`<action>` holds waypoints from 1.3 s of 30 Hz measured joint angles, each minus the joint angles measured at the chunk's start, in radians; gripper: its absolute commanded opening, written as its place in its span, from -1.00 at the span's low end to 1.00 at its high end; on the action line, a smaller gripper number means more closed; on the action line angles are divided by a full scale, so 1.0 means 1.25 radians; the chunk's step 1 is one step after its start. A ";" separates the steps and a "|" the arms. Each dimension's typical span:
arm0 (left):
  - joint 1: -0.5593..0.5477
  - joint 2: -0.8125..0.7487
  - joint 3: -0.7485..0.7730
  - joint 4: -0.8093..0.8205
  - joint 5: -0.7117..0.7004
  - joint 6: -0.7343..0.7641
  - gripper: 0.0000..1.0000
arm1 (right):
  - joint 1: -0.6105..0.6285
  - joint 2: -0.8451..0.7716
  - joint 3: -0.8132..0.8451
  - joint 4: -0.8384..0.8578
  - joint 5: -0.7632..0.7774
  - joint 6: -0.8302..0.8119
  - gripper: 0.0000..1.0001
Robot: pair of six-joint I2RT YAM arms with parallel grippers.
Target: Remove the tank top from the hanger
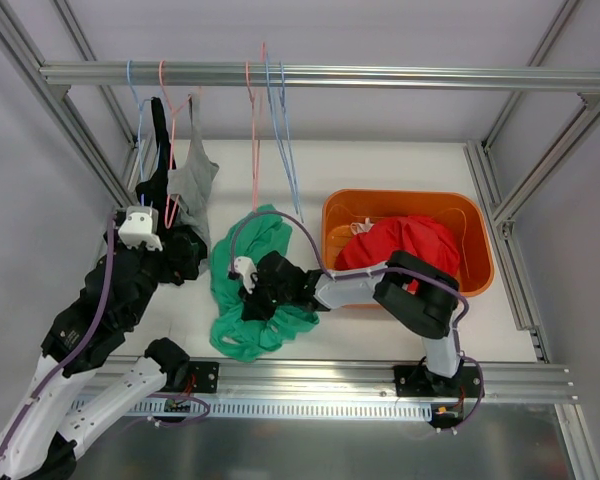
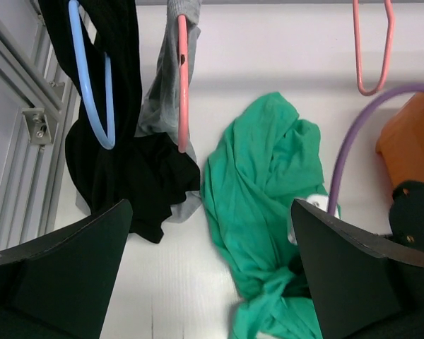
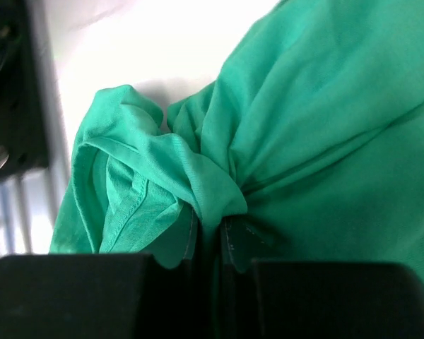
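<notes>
The green tank top (image 1: 252,290) lay crumpled in a heap on the white table (image 1: 400,165), at the centre of the top view, just left of the orange bin (image 1: 480,250) that held a red cloth (image 1: 410,245). The right gripper (image 3: 210,240) was closed on a bunched fold of the tank top, both fingertips pressed tight against the fabric with green cloth spilling out above and to either side. In the top view that arm reached leftward from the lower right, in front of the bin, with its wrist resting on the heap.

The left gripper (image 2: 210,212) stood wide open with nothing between its fingers (image 2: 71,275), hovering at the left of the frame near the hanging clothes. Ahead of it a black garment (image 2: 127,162) hung on a blue hanger (image 2: 92,92), and a gray garment (image 2: 159,92) hung on a pink hanger (image 2: 183,78) just beside it, the two cloths overlapping. Another pink hanger (image 2: 373,49) dangled at the upper right of the left wrist view, above the green heap. All the hangers hung from the metal rail (image 1: 330,75) across the top of the overhead frame
</notes>
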 measured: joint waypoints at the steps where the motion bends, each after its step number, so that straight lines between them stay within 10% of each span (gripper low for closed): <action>1: 0.000 -0.003 -0.001 0.000 0.000 0.000 0.97 | 0.010 -0.019 -0.021 -0.004 -0.002 0.009 -0.99; 25: 0.081 -0.075 -0.031 0.026 -0.046 -0.019 0.97 | 0.104 -0.703 -0.114 -0.267 0.207 0.033 -0.99; 39: 0.105 -0.075 -0.043 0.043 -0.039 -0.019 0.97 | 0.105 -0.864 0.006 -0.435 0.210 0.006 -0.99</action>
